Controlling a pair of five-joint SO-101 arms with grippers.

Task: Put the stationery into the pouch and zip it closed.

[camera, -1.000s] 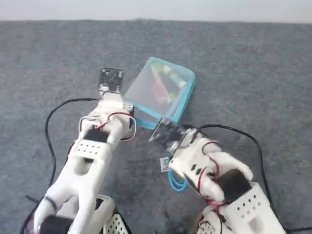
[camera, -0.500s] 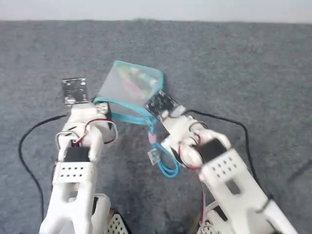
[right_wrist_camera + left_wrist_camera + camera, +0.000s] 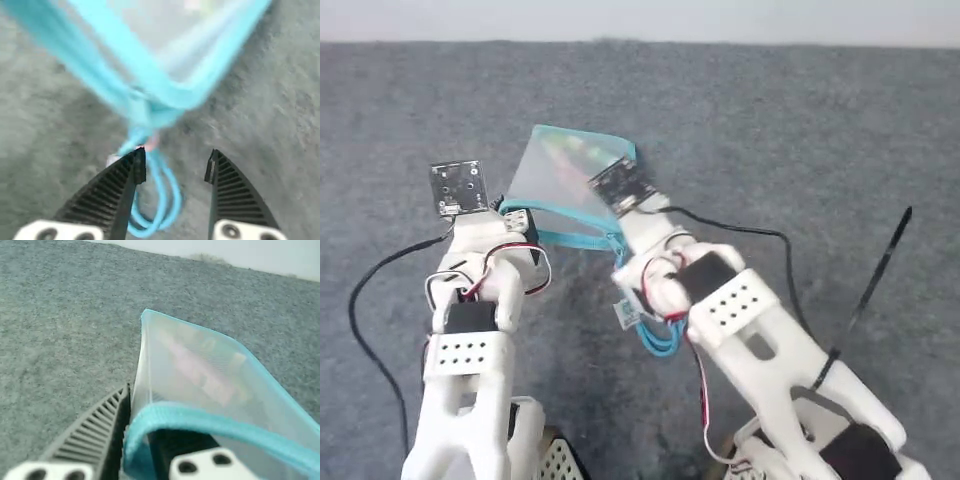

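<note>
slippage risk: left gripper clenches only the edge of the teal-rimmed translucent zip pouch, while the released right gripper over its blue cord loop could close short of it.

Robotics lab bench: grey felt mat, pale wall.

My left arm and right arm are white plastic, with black motor blocks, red-and-white wires and black cables. The fingers of my right gripper are black with a ridged pattern. The frosted see-through plastic pouch is edged in turquoise. The stationery shows through it as blurred pink, green and yellow patches. The thin cord loop is light blue. The fuzzy table cover is speckled grey.
</note>
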